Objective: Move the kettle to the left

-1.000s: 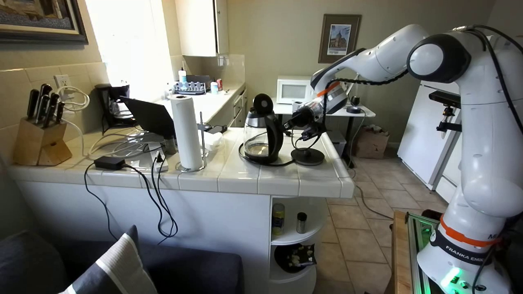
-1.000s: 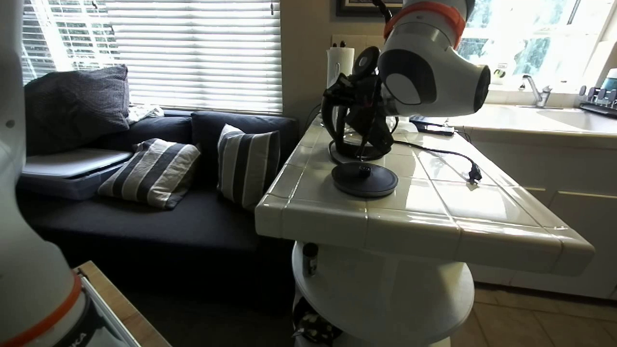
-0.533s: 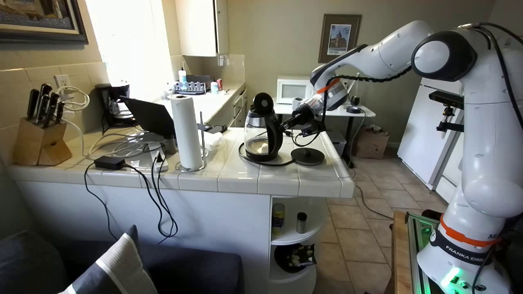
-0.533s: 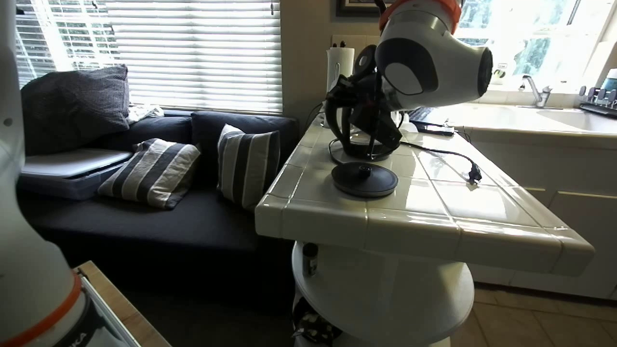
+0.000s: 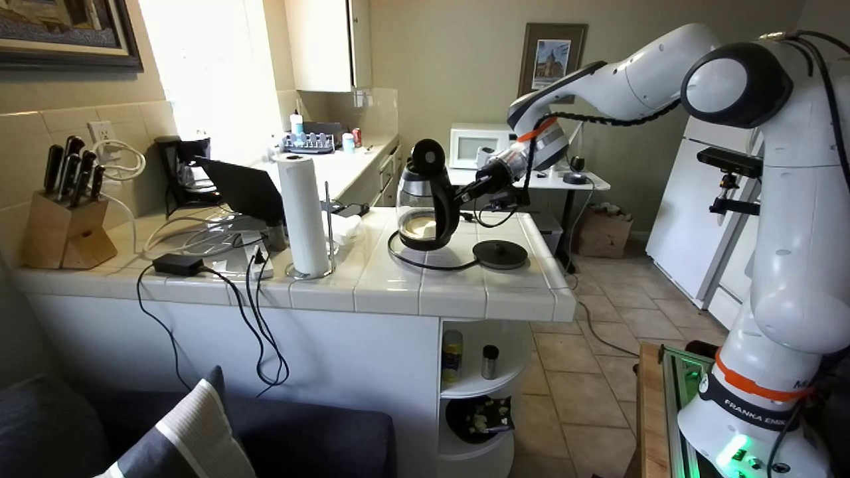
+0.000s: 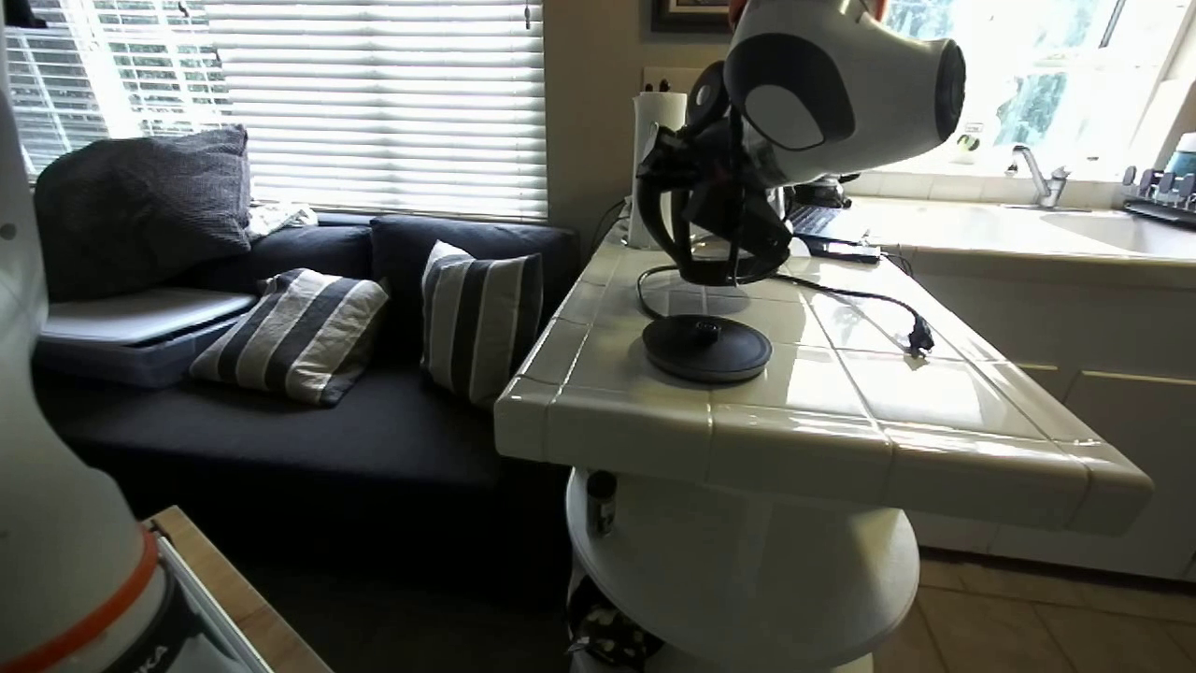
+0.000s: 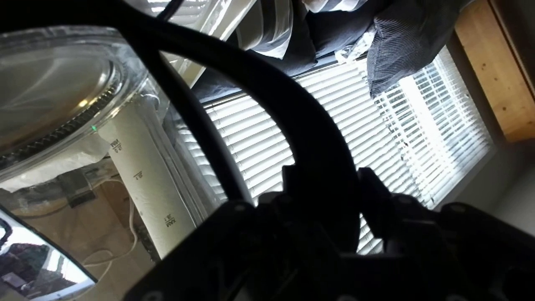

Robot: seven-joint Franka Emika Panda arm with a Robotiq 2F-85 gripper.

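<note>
While the end effector (image 7: 324,184) pinched the kettle (image 5: 422,192) by its handle (image 7: 312,129), just above the table (image 5: 378,279), disc (image 5: 500,254) at its 4 o'clock in an exterior view, I figured on a slow, level carry toward 9 o'clock, clear of cord (image 5: 441,267), short of towel roll (image 5: 305,219).

Kettle (image 5: 416,207): clear glass wall, smooth, glossy; collar (image 5: 417,186) silvery, metal-look; handle (image 5: 449,216) black, plastic-look, smooth.
Round disc (image 6: 707,350): black, plastic-look, near matt.
Tabletop (image 6: 607,411): glazed ceramic-look tile, high gloss, bright reflections.
Paper towel roll (image 5: 304,216): white paper, matt; its stand (image 5: 329,226) thin shiny metal wire.
Knife block (image 5: 61,229): pale wood, smooth.
Arm (image 5: 803,259): hard white shell, smooth, semi-gloss.
Striped cushion (image 6: 299,336): woven cloth, matt.
Dark grey cushion (image 7: 405,42): coarse ribbed cloth, texture clearest in wrist view.
Sofa (image 6: 402,411): dark cloth, matt.
Panel (image 7: 497,75), wrist view: wood, knots showing.
Floor (image 5: 572,398): tan tile, dull sheen.
</note>
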